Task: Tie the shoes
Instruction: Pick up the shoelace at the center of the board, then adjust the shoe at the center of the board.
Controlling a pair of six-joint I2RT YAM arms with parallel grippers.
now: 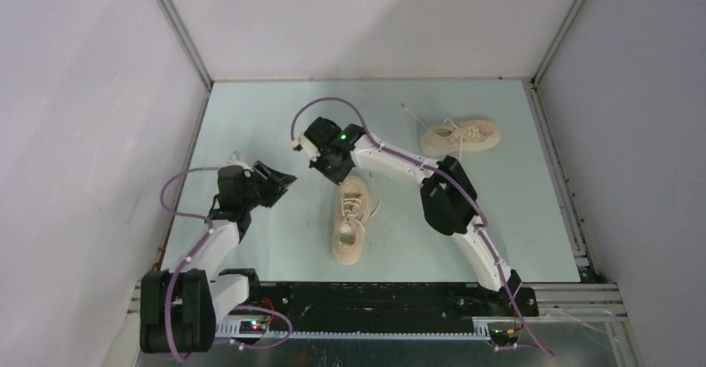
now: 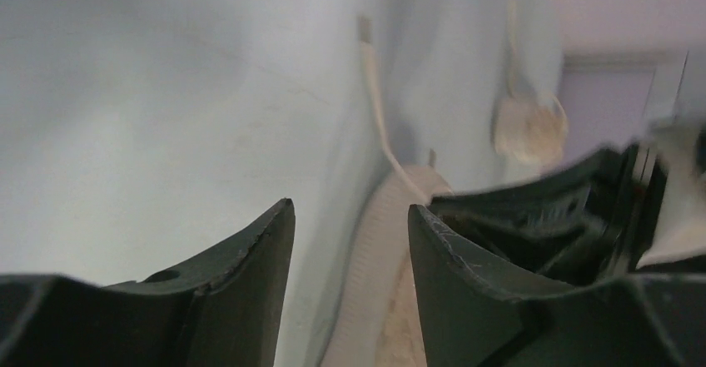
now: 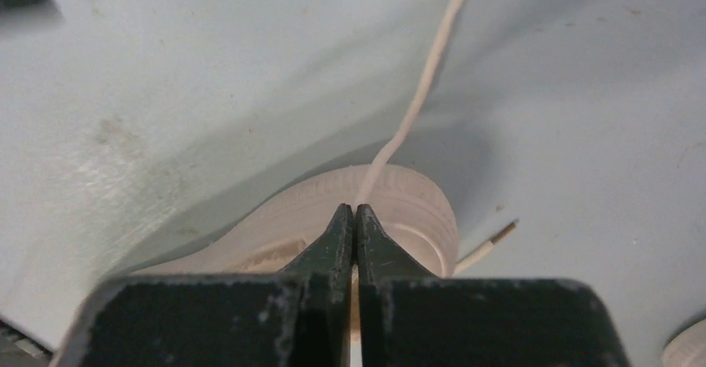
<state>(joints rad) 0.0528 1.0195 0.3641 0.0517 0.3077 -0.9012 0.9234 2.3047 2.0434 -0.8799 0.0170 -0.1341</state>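
The near shoe point(image 1: 350, 220) lies mid-desk, the far shoe point(image 1: 459, 136) back right. Both look light and soft, likely to slide under a tug, so I'd take the thin, limp lace point(image 3: 416, 101) along its free run. My right hand point(image 3: 355, 210) is pinched shut on that lace over the near shoe, and my left hand point(image 2: 350, 217) hangs open and empty beside it. The desk point(image 1: 250, 117) looks smooth, with walls point(image 1: 83, 92) on three sides.
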